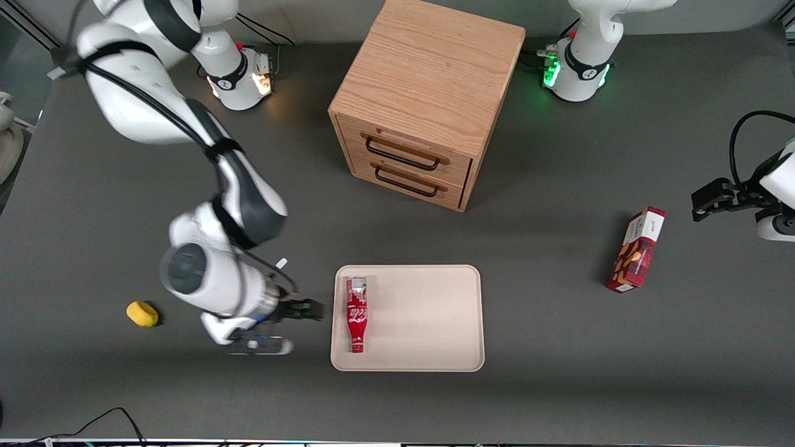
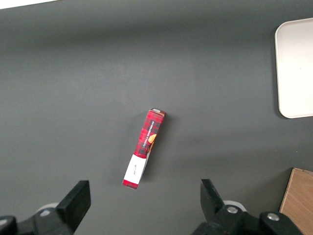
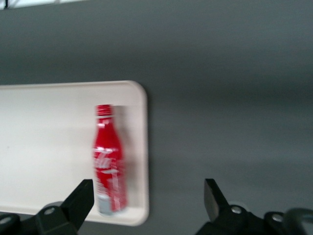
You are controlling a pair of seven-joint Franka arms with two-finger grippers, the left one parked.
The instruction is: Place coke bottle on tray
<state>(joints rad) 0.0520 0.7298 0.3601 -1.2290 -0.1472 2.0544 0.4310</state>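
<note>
On the table [image 1: 559,385], largest thing first:
Cabinet [image 1: 422,99]: a wooden two-drawer unit, well apart from the gripper and farther from the front camera than it, both drawers closed.
Tray [image 1: 428,323]: cream, flat, low-rimmed; its nearest edge lies just beside the gripper, toward the parked arm's end. It also shows in the right wrist view [image 3: 44,147] and, by one end, in the left wrist view [image 2: 296,68].
Gripper [image 1: 307,309]: well above the bare table just off the tray's edge, fingers spread apart with nothing between them; in the right wrist view [image 3: 149,203] the two fingertips stand wide, clear of the bottle.
Snack box [image 1: 636,250]: red, lying on the table well apart from the gripper, toward the parked arm's end; also in the left wrist view [image 2: 144,148].
Coke bottle [image 1: 356,313]: lying on its side on the tray, along the tray edge closest to the gripper, neck pointing toward the front camera, silver base away from it; near the gripper but not touching it [image 3: 108,159].
Yellow object [image 1: 142,313]: small, on the table, away from the tray, past the arm's wrist.
</note>
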